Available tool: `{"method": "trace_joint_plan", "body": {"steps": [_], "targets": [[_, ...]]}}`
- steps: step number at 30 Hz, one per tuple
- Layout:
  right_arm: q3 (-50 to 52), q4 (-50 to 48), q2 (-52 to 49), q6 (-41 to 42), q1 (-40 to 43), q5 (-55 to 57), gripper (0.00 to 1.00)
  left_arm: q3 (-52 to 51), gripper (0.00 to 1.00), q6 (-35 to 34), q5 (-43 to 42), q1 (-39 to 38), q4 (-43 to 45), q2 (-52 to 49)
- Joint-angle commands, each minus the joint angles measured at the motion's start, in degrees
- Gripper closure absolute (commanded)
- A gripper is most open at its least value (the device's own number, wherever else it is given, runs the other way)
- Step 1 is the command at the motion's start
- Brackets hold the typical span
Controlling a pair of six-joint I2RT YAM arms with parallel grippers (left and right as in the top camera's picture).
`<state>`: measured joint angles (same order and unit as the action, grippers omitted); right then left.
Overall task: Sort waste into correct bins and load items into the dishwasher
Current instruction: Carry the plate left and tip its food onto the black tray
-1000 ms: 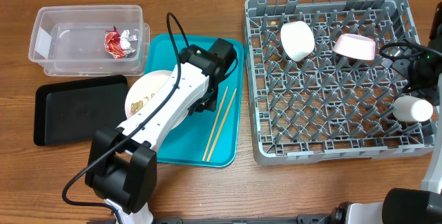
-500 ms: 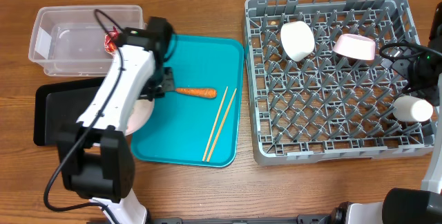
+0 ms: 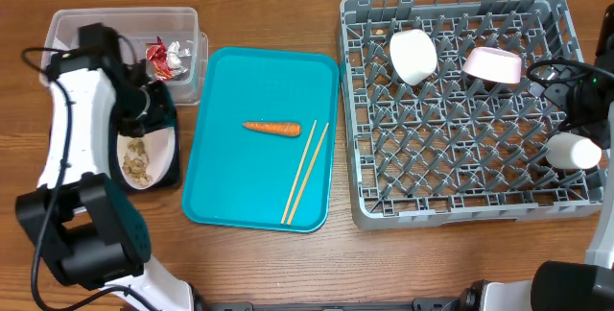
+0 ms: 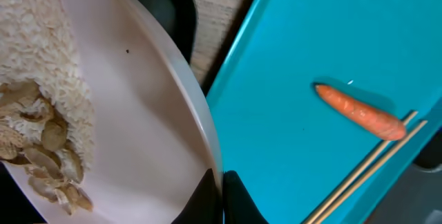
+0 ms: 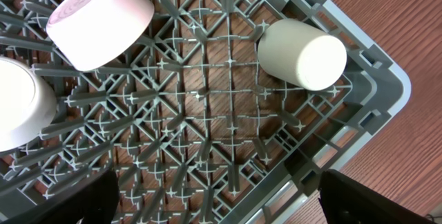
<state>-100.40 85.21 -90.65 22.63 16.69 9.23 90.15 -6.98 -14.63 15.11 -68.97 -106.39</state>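
Note:
My left gripper [image 3: 152, 119] is shut on the rim of the white plate [image 3: 146, 155] and holds it tilted over the black tray [image 3: 171, 109]. In the left wrist view the fingertips [image 4: 222, 198] pinch the plate's rim [image 4: 148, 120]. Rice [image 4: 52, 79] and tan nut scraps [image 4: 41, 162] lie on the plate. The foil wrapper [image 3: 165, 57] sits in the clear tub [image 3: 72, 23]. The carrot [image 3: 271, 129] and chopsticks [image 3: 305, 172] lie on the teal tray [image 3: 230, 186]. My right gripper [image 5: 217, 207] is open and empty over the grey rack [image 3: 460, 148].
In the rack lie a white bowl [image 3: 413, 55], a pale pink bowl [image 3: 492, 64] and a white cup [image 3: 573, 150]. The cup [image 5: 302, 53] lies by the rack's right wall. The right arm's cables hang over the rack's right edge.
My left arm swung left with the plate, from the teal tray to over the black tray. The carrot came into view on the teal tray. The right arm has not moved.

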Motion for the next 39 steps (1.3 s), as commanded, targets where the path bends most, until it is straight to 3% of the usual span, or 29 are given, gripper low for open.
{"method": "trace_joint_plan", "body": {"steps": [1, 11, 16, 26, 39], "targets": [[-1.2, 0.11, 0.59, -0.11, -0.11, 0.11, 0.05, 2.01, 0.96, 5.86, -11.15, 4.76, 0.98, 2.43], [-1.2, 0.22, 0.59, -0.13, -0.11, 0.11, 0.05, 1.99, 0.96, 16.7, -46.21, 18.49, 2.99, 2.43], [-1.2, 0.37, 0.59, -0.13, -0.11, 0.13, 0.05, 1.99, 0.96, 19.28, -57.66, 21.53, 2.8, 2.43], [-1.2, 0.39, 0.59, -0.13, -0.11, 0.13, 0.05, 1.99, 0.96, 19.26, -59.76, 22.05, 2.12, 2.43], [-1.2, 0.44, 0.59, -0.13, -0.11, 0.13, 0.05, 1.99, 0.96, 22.77, -53.77, 22.05, -6.12, 2.43]]}}
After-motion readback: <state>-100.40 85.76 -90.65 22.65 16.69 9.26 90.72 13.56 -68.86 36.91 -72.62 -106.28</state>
